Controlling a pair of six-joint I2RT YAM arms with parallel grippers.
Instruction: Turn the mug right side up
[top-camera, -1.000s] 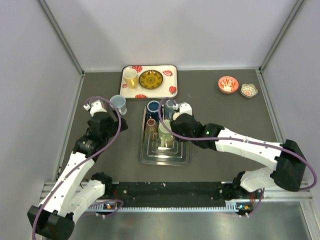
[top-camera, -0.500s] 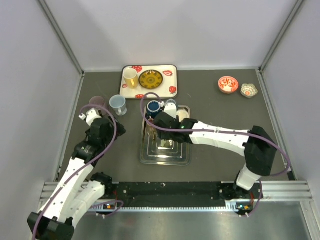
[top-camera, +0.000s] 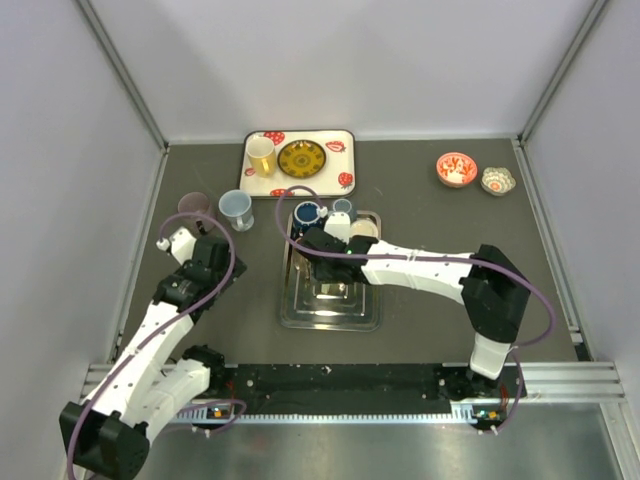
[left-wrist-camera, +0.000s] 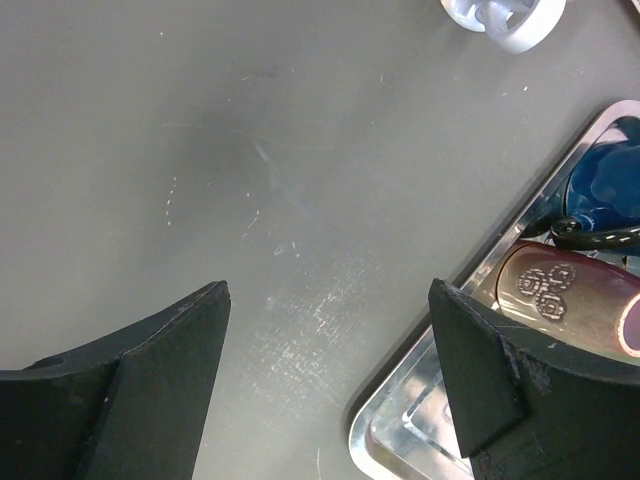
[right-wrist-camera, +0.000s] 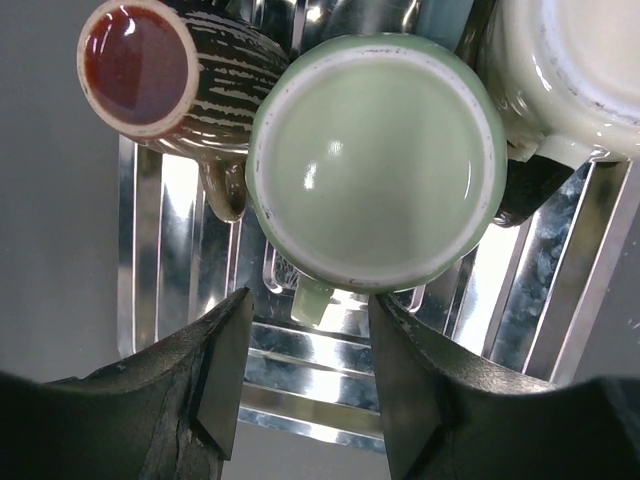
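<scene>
A pale green mug (right-wrist-camera: 375, 175) stands upside down, base up, in the metal tray (top-camera: 330, 312). In the right wrist view its small handle (right-wrist-camera: 312, 300) points toward the bottom of the picture. My right gripper (right-wrist-camera: 308, 310) is open, its fingertips on either side of that handle without touching it. The right arm hides the mug in the top view. Over bare table left of the tray, my left gripper (left-wrist-camera: 330, 292) is open with nothing in it; it is also seen from above (top-camera: 212, 256).
The tray also holds a brown striped mug (right-wrist-camera: 175, 80) standing upside down, a cream mug (right-wrist-camera: 575, 70) and a blue mug (top-camera: 307, 212). A pale blue cup (top-camera: 236, 208) and a dark cup (top-camera: 195, 204) stand left of it. A strawberry tray (top-camera: 345, 150) and two small bowls (top-camera: 456, 168) sit at the back.
My right gripper has swung left over the tray to the green mug's handle, its jaws narrowing. The left arm has drawn back from the pale blue cup toward the front of the table.
</scene>
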